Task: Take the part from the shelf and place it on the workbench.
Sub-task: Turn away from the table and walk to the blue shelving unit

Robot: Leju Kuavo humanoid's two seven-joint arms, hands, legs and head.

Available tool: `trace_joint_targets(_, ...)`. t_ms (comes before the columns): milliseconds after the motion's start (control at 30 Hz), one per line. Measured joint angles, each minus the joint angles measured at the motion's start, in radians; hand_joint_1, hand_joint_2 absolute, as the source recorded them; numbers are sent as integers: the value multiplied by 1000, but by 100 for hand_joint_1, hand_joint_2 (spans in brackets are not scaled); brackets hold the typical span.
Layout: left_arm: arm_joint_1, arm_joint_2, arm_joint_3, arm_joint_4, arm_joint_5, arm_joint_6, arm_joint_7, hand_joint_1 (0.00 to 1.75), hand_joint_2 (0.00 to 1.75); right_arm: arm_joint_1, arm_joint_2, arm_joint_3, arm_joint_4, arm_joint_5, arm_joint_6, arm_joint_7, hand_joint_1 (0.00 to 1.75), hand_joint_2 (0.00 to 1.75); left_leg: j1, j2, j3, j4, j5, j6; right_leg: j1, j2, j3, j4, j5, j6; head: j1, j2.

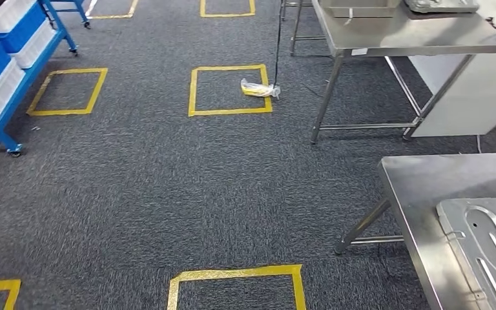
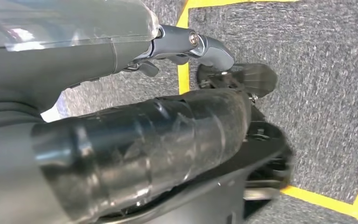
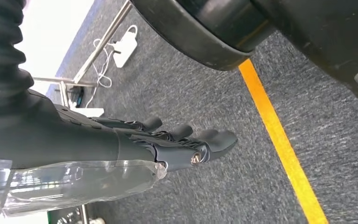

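On grey carpet marked with yellow tape squares (image 1: 230, 90), a blue wheeled shelf (image 1: 3, 97) loaded with white bins (image 1: 0, 97) stands at the far left of the head view, while two stainless steel tables stand to the right. The stamped metal part (image 1: 487, 245) lies flat on the nearer workbench (image 1: 420, 187), at its near right end. A crumpled yellow-and-clear bag (image 1: 258, 88) sits on the edge of the middle tape square, beside a dark cable. The right hand (image 3: 177, 140) hangs over the carpet near an orange-yellow tape line (image 3: 282, 140), fingers extended and apart, holding nothing. The left hand (image 2: 205, 46) hangs over a taped corner — an extended finger is visible, but whether the other fingers are spread or curled cannot be told.
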Motion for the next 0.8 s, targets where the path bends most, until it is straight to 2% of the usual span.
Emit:
trace_joint_targets(33,0,0,-5,0,-8,3,4,0,0,5,-3,-5,0,-8,-7,-6,0,175,2,5,-11,28,-2,-3,0,-18,1,0,-2,0,0,0)
trace_joint_targets(67,1,1,-10,0,-16,6,8,0,0,10,-6,-10,0,-14,-10,-12,0,175,3,9,-2,17,13,-4,0,-35,3,0,-5,1,0,0)
trace_joint_targets(100,2,3,-14,0,-20,8,12,0,0,13,-8,-14,0,-19,-9,-16,0,175,5,16,28,-32,43,-4,0,-50,7,1,-8,3,0,0)
trace_joint_targets(167,3,6,-19,0,-24,9,18,0,0,18,-10,-17,2,-21,-2,-20,0,175,0,60,106,-169,91,1,3,-74,15,5,-18,11,0,0)
trace_joint_targets(200,1,7,-20,0,-23,10,20,0,0,20,-12,-18,2,-23,2,-21,0,175,-4,81,132,-215,100,8,6,-85,17,6,-23,17,0,0)
trace_joint_targets(233,0,7,-21,0,-22,11,21,0,0,21,-15,-19,4,-25,4,-21,0,175,-8,95,143,-238,98,16,10,-95,19,8,-27,22,1,0)
trace_joint_targets(267,-1,8,-21,0,-20,13,22,0,0,21,-17,-19,4,-26,6,-21,0,175,-12,94,144,-241,93,24,13,-106,21,8,-30,26,1,0)
trace_joint_targets(300,0,8,-21,0,-18,15,24,0,0,19,-18,-20,4,-28,8,-21,0,175,-11,82,142,-243,93,32,13,-116,25,6,-33,30,1,0)
trace_joint_targets(333,2,9,-21,0,-16,16,25,0,0,17,-20,-21,4,-30,11,-21,0,175,-10,70,143,-247,95,37,11,-108,28,10,-40,35,2,0)
trace_joint_targets(367,3,11,-21,0,-14,17,26,0,0,15,-21,-21,4,-31,15,-22,0,175,-8,57,144,-250,96,44,8,-84,25,24,-53,40,2,0)
trace_joint_targets(433,1,13,-21,0,-14,18,26,0,0,13,-25,-23,4,-32,22,-28,0,175,-7,34,145,-254,98,54,1,-14,-16,117,-108,48,3,0)
trace_joint_targets(467,0,14,-21,0,-14,18,26,0,0,12,-28,-24,3,-33,24,-34,0,175,-7,22,144,-254,98,57,1,7,-51,187,-139,49,3,0)
trace_joint_targets(500,-1,14,-21,0,-14,18,26,0,0,11,-30,-25,2,-33,25,-39,0,175,-8,8,144,-254,98,58,1,16,-84,253,-162,50,3,0)
trace_joint_targets(533,-1,14,-21,0,-14,17,26,0,0,10,-32,-27,1,-34,26,-43,0,175,-9,-7,146,-254,98,59,3,19,-104,292,-166,50,3,0)
trace_joint_targets(567,-1,15,-21,0,-14,17,26,0,0,9,-34,-28,0,-34,27,-46,0,175,-10,-23,148,-253,98,59,4,21,-108,294,-148,48,3,0)
trace_joint_targets(600,0,15,-21,0,-14,17,26,0,0,10,-34,-28,-1,-35,26,-48,0,175,-10,-39,151,-253,98,59,5,25,-94,256,-110,44,3,0)
trace_joint_targets(633,0,16,-21,0,-14,16,26,0,0,11,-35,-29,-1,-34,26,-49,0,175,-11,-55,155,-253,98,58,5,37,-69,191,-64,40,3,0)
trace_joint_targets(667,1,16,-21,0,-14,16,26,0,0,13,-36,-29,-1,-34,26,-49,0,175,-11,-70,157,-253,99,56,5,62,-45,129,-29,35,3,0)
trace_joint_targets(700,-1,16,-21,0,-13,15,27,0,0,16,-37,-29,-1,-35,27,-51,0,175,-11,-84,155,-252,101,53,4,86,-28,79,-7,32,3,0)
trace_joint_targets(733,-2,16,-21,0,-13,14,28,0,0,19,-38,-29,-1,-36,29,-54,0,175,-10,-95,149,-251,104,49,4,105,-19,50,-2,29,3,0)
trace_joint_targets(767,-2,17,-21,0,-13,13,29,0,0,20,-40,-29,-1,-37,32,-58,0,175,-9,-107,142,-251,108,42,5,113,-17,40,-8,26,3,0)
trace_joint_targets(800,-2,17,-21,0,-13,12,31,0,0,20,-41,-29,-1,-39,35,-62,0,175,-8,-118,135,-252,113,36,5,104,-15,28,-10,22,3,0)
